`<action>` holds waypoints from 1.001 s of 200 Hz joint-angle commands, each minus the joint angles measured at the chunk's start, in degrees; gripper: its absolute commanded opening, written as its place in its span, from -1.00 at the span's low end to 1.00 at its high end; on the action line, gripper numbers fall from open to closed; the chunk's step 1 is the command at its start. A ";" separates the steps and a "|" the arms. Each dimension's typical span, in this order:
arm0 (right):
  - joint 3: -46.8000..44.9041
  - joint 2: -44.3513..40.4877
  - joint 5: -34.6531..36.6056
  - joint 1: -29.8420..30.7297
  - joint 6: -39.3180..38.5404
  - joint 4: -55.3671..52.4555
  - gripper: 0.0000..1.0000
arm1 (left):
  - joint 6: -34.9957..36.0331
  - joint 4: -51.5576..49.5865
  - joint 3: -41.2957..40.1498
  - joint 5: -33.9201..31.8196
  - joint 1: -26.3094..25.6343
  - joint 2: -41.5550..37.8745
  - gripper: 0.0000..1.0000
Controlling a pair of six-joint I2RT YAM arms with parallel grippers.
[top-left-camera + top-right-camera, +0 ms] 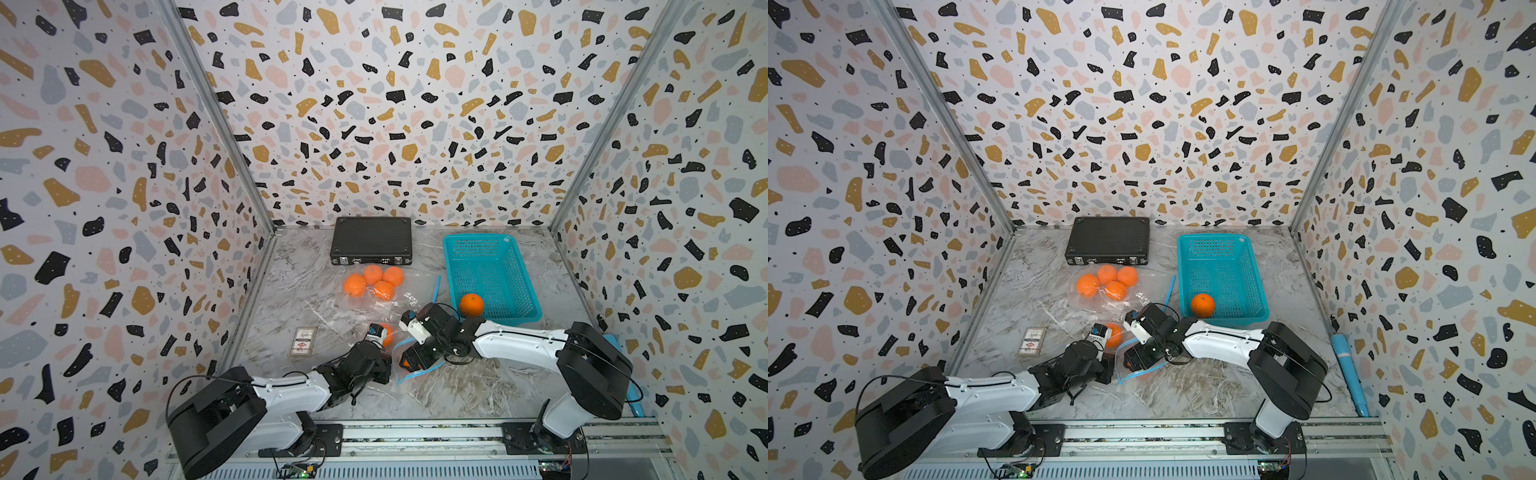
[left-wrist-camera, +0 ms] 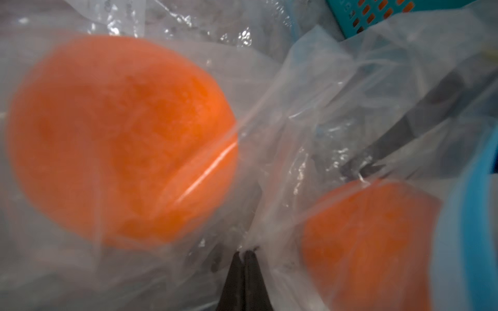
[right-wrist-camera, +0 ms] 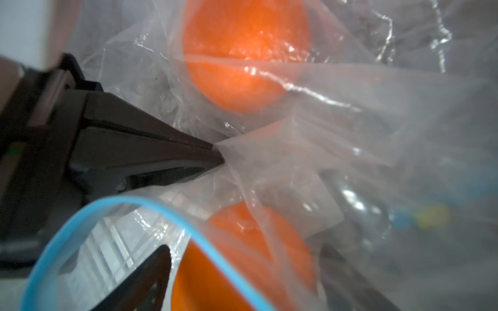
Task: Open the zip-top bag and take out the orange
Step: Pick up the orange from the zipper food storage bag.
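**Bag mouth open, orange sat right between the right pincer's fingers**

Near the front of the marble surface (image 1: 457, 386), the clear zip-top bag (image 3: 350, 129) is seen lying crumpled, with its blue zip strip (image 3: 121, 203) parted into an open loop. The orange (image 3: 250, 242) is found just inside that mouth. A second orange (image 3: 242, 53) is seen behind a fold of film; whether it's in the same bag can't be told. Another fruit is parked in the teal basket (image 1: 447, 266) off to the right.

The left pincer (image 2: 245, 258) is pressed together on a pinch of the bag's film, between the two fruits, so that wall is judged to be anchored. The right pincer (image 3: 242, 250) is spread wide and pushed through the mouth, with the orange straight ahead between its fingers. Whether contact is made can't be told through the blur.

So the coming move is reckoned to be the right arm's. The fingers would be closed on the near orange and drawn back out through the loop, away from the pinched fold. It's round, so no long axis needs lining up. Film caught in the grip is the likely spoiler.
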 commanded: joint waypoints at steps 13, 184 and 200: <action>2.48 0.80 -0.36 -0.25 0.65 -6.26 0.64 | -1.08 -1.98 0.46 -4.23 -0.02 -0.20 -1.00; 0.61 -15.91 2.81 -2.09 3.19 -10.27 0.22 | -3.76 -8.21 0.23 -4.03 3.16 -5.27 -1.00; -0.90 -18.32 2.22 -3.15 3.58 -8.55 0.22 | -3.79 -7.03 0.67 -3.05 3.16 -3.36 -1.00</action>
